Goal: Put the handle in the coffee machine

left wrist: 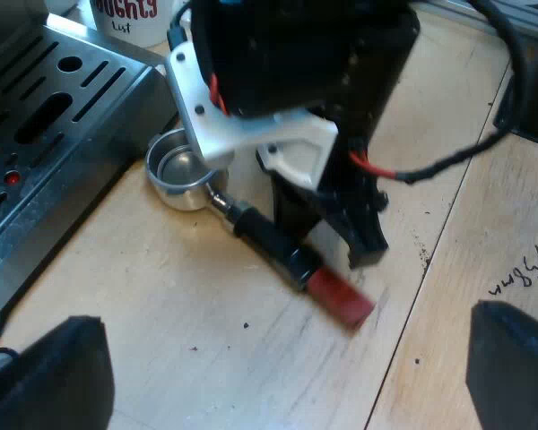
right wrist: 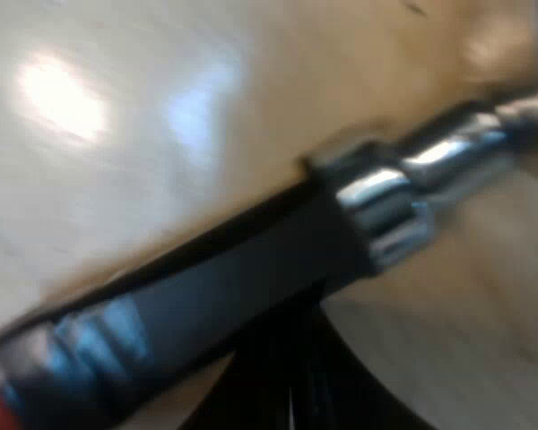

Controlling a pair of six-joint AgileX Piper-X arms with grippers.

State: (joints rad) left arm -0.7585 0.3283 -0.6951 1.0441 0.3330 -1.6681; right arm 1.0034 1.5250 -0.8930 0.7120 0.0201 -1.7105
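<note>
Presently our right gripper (left wrist: pixel 327 237) sits at the dark-handled, red-tipped metal holder (left wrist: pixel 251 228) near the steel espresso machine (left wrist: pixel 54 116), presumably for pickup; its grip we cannot tell. Left gripper (left wrist: pixel 278 372) spread wide, empty.

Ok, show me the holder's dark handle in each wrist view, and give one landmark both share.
Left wrist view: dark handle lies on the wooden table, between the metal basket and the red end.
Right wrist view: dark handle close up, slanting across the wooden table.
Shared landmark: the metal neck joining handle to basket.
</note>
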